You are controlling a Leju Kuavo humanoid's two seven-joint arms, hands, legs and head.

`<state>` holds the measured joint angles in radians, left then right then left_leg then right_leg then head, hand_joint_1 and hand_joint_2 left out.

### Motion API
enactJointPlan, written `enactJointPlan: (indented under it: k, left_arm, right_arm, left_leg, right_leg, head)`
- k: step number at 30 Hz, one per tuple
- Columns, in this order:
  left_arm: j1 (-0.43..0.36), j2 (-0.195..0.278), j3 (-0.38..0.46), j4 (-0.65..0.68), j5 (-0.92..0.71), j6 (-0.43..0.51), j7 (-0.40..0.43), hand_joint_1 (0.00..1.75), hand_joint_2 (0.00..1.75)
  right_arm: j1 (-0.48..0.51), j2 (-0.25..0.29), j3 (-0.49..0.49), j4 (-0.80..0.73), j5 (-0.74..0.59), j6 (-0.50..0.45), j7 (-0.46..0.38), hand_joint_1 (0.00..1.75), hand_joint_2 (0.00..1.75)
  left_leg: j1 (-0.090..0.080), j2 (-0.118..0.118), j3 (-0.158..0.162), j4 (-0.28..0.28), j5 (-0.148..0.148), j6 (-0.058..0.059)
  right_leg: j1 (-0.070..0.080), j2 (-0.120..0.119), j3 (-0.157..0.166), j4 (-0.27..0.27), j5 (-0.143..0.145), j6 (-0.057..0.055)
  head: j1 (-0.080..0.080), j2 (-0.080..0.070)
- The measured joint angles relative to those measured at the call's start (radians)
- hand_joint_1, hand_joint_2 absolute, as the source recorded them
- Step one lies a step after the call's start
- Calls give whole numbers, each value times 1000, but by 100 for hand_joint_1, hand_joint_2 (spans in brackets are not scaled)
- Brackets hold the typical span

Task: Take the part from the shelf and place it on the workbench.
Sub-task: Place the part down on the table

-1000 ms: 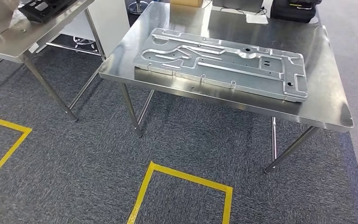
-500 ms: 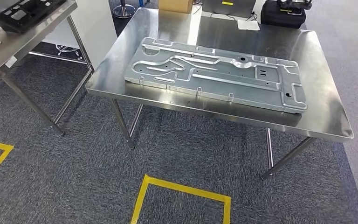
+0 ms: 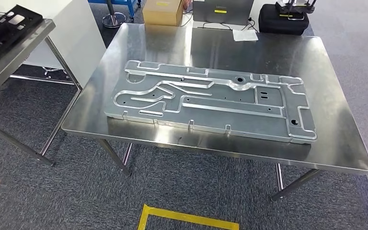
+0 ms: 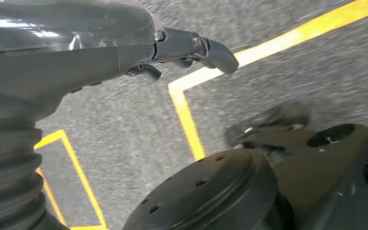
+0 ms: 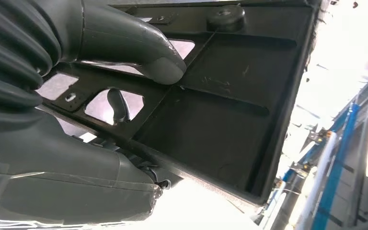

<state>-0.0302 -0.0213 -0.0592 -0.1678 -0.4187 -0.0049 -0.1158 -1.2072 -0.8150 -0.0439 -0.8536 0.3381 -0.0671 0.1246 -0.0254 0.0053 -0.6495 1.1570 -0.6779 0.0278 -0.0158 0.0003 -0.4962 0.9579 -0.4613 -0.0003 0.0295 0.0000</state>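
black part [image 5: 220, 120] in right hand [image 5: 100, 96] grip

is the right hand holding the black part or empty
Holding it. In the right wrist view the thumb lies across the black part and a dark finger shows through a cutout behind it.

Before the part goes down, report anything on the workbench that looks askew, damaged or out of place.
One thing stands out: a large metal panel already lies flat across the workbench, covering much of its middle and sitting slightly skewed to the edges. No damage or spill shows. The right hand grips the black part; bare steel remains along the far side.
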Motion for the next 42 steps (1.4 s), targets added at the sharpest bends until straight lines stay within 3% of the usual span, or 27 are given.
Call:
enactJointPlan:
  k: [2,3,4,6,8,9,11,12,13,14,16,17,18,22,28,31,36,42]
  left_arm:
    - [3,3,4,1,1,-3,-3,0,175]
    - [4,4,6,1,1,-4,-4,0,175]
    - [4,4,8,2,1,-4,-4,0,175]
    - [0,0,9,1,0,-4,-4,0,175]
    - [-1,-4,11,1,-2,-4,-4,0,175]
    - [-1,-4,12,1,-4,-4,-5,0,175]
    - [-1,-4,13,1,-11,0,-6,0,175]
    - [-2,-4,13,1,-15,3,-7,0,175]
    - [-2,-4,13,1,-19,6,-8,0,175]
    - [-3,-4,13,1,-22,8,-10,0,175]
    - [-4,-5,13,1,-28,12,-17,0,175]
    - [-5,-5,13,1,-32,13,-24,0,175]
    - [-6,-5,13,1,-35,14,-30,0,175]
    - [-5,-2,14,1,-37,19,-39,0,175]
    - [-2,2,15,1,-44,12,-24,0,175]
    - [-3,2,16,1,-52,12,-26,0,175]
    - [-4,2,15,1,-69,27,-35,0,175]
    - [-19,-26,13,1,-104,55,0,0,175]
  right_arm:
    - [17,4,0,7,2,1,-2,175,175]
    - [26,6,0,11,3,1,-2,175,175]
    - [34,5,0,14,3,2,-3,175,175]
    - [37,-3,0,11,6,5,-4,175,175]
    - [35,-15,0,3,24,22,-11,175,175]
    - [38,-17,4,-2,43,37,-19,175,175]
    - [54,-2,29,-14,99,64,-42,175,175]
    - [68,14,51,-24,131,69,-51,175,175]
    - [83,32,75,-35,157,70,-57,175,175]
    - [94,50,99,-47,179,69,-56,175,175]
    - [101,87,138,-68,211,65,-41,175,175]
    - [94,109,155,-76,225,62,-27,175,175]
    - [85,133,175,-82,236,61,-12,175,175]
    - [53,191,254,-107,225,78,21,175,175]
    - [35,208,302,-133,198,107,26,175,175]
    - [41,214,318,-136,197,106,21,175,175]
    - [49,230,331,-131,208,95,31,175,175]
    - [85,356,368,-56,311,-8,49,175,175]
  left_leg:
    - [-17,-11,-13,-114,202,29]
    - [-22,-20,-17,-148,288,38]
    - [-26,-27,-20,-164,339,42]
    - [-23,-32,-15,-161,343,43]
    - [-18,-30,-8,-164,333,50]
    - [-16,-29,-3,-165,327,52]
    - [-12,-25,7,-165,313,53]
    - [-10,-22,15,-164,304,51]
    - [-9,-19,23,-162,296,49]
    - [-8,-17,33,-160,288,47]
    - [-8,-18,49,-153,271,41]
    - [-9,-20,52,-148,265,36]
    - [-10,-20,53,-145,261,32]
    - [-12,-22,49,-143,257,45]
    - [-9,-27,51,-150,260,35]
    - [-7,-26,52,-152,260,26]
    - [-7,-26,52,-152,260,21]
    - [-9,-22,59,-152,258,18]
  right_leg:
    - [8,4,27,5,-31,4]
    - [13,7,34,11,-48,7]
    - [15,10,38,16,-63,10]
    - [14,14,45,23,-89,18]
    - [10,13,27,67,-121,30]
    - [9,11,-3,121,-145,35]
    - [5,8,-93,261,-188,45]
    - [2,7,-134,311,-189,48]
    - [-1,6,-159,324,-168,50]
    - [-4,4,-163,295,-125,50]
    - [-7,3,-132,169,-23,48]
    - [-5,4,-115,111,9,45]
    - [-2,6,-104,76,24,40]
    - [1,5,-100,56,22,32]
    - [5,0,-100,57,18,22]
    - [6,0,-100,58,18,21]
    - [8,0,-100,59,18,20]
    - [7,7,-96,59,19,20]
  head:
    - [-1,0]
    - [0,0]
    - [1,0]
    - [2,0]
    - [4,0]
    - [5,0]
    - [7,0]
    - [7,0]
    - [7,0]
    - [7,0]
    - [7,0]
    - [7,0]
    - [6,0]
    - [0,0]
    - [0,0]
    - [0,0]
    - [1,0]
    - [0,0]
